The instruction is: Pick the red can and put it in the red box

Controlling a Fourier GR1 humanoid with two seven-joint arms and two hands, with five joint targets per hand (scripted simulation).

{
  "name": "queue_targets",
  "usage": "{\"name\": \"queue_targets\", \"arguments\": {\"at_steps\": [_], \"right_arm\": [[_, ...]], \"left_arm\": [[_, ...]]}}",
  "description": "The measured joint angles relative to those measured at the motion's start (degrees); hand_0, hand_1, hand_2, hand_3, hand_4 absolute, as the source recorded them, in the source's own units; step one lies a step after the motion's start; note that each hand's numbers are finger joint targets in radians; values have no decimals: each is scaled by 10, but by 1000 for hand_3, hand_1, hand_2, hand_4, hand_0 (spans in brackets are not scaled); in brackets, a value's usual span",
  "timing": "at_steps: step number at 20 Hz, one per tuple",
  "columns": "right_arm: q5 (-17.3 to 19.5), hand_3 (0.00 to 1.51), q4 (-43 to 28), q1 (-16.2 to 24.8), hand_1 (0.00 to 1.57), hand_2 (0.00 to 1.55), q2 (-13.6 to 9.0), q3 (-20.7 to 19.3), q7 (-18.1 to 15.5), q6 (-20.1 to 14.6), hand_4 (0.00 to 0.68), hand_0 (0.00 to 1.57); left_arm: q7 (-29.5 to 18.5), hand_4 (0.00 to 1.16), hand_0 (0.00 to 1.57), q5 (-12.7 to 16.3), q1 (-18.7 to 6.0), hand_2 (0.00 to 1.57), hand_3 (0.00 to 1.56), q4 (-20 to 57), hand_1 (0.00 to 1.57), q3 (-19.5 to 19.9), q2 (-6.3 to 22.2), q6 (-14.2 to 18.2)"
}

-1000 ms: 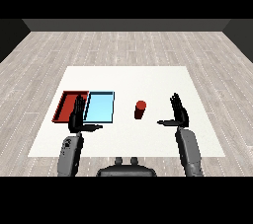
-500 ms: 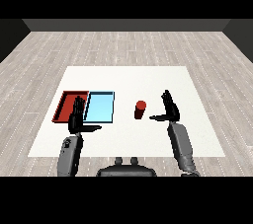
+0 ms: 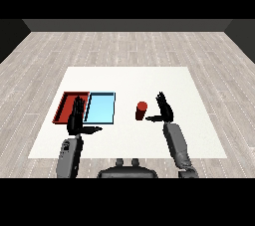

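Red can (image 3: 141,110) stands upright on the white table (image 3: 199,135), to the right of the two trays and apart from both; nothing holds it yet. Just beside it on the right is the right hand (image 3: 164,110), fingers straight and raised, thumb reaching out low toward the can's base; the hand is open, and I cannot tell whether the thumb tip touches the can. That spread looks like the shape of a hand about to close round an upright can from the side; the palm faces it, so the fingers would curl round its far side.

Red tray (image 3: 64,106) lies at the far left, with the light blue tray (image 3: 100,108) touching its right edge and lying between it and the can; the can will therefore have to be carried over the blue tray to reach its place. Left hand (image 3: 77,119) hovers open over the near edges of the trays, fingers straight and thumb out to the right, holding nothing; it seems parked there, out of the way of the grasp.
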Motion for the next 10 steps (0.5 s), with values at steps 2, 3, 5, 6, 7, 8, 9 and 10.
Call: {"name": "queue_targets", "arguments": {"at_steps": [2, 3, 5, 6, 7, 8, 9, 10], "right_arm": [[-4, 0, 27, -22, 0, 0, 2, -4, -3, 1, 0, 0], [-4, 0, 48, -27, 0, 0, 4, -5, -15, 5, 0, 0], [-7, 0, 45, -20, 0, 0, 12, 8, -17, -1, 0, 0], [-11, 0, 43, -17, 0, 0, 15, 17, -15, -5, 0, 0], [-16, 0, 59, -26, 0, 0, 18, 24, -24, -13, 0, 0], [-17, 0, 59, -21, 0, 0, 20, 27, -25, -13, 0, 0], [-18, 0, 75, -27, 0, 0, 21, 23, -33, -10, 0, 0], [-20, 0, 83, -33, 0, 0, 19, 21, -31, -6, 0, 0]], "left_arm": [[8, 0, 0, 2, -8, 0, 0, 0, 0, 3, 1, 3], [5, 0, 0, 4, -10, 0, 0, 5, 0, 5, 2, 1], [6, 0, 0, 4, -1, 0, 0, -4, 0, 3, 2, -1], [5, 0, 0, 1, 5, 0, 0, -10, 0, -1, -1, 2], [6, 0, 0, 0, 2, 0, 0, -8, 0, -2, -3, 4], [-8, 0, 0, 2, -4, 0, 0, 12, 0, 3, -2, -1], [-11, 0, 0, 5, -13, 0, 0, 24, 0, 9, 2, -2], [-11, 0, 0, 3, -10, 0, 0, 19, 0, 6, 0, 0]]}}
